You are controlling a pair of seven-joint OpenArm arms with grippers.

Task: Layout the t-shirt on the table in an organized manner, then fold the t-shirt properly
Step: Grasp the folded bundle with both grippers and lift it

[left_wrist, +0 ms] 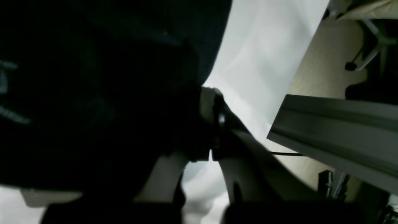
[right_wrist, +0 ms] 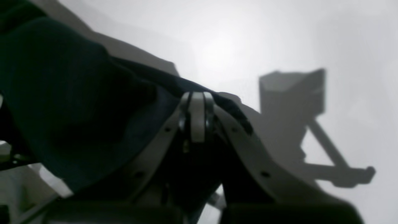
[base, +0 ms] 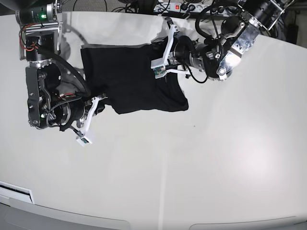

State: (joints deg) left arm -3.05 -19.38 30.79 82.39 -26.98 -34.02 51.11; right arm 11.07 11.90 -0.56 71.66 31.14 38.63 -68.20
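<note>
The black t-shirt lies partly spread on the off-white table, toward its far left. My left gripper is shut on the shirt's far right edge. In the left wrist view the closed fingertips pinch dark cloth, and the t-shirt fills the left of that frame. My right gripper is shut on the shirt's near left corner. The right wrist view shows its fingertips clamped over a fabric edge, and the t-shirt drapes to their left over the table.
A power strip and cables lie along the far edge. The right arm's base stands at the far left. The table's curved front edge runs along the bottom. A grey metal rail and floor show beyond the table.
</note>
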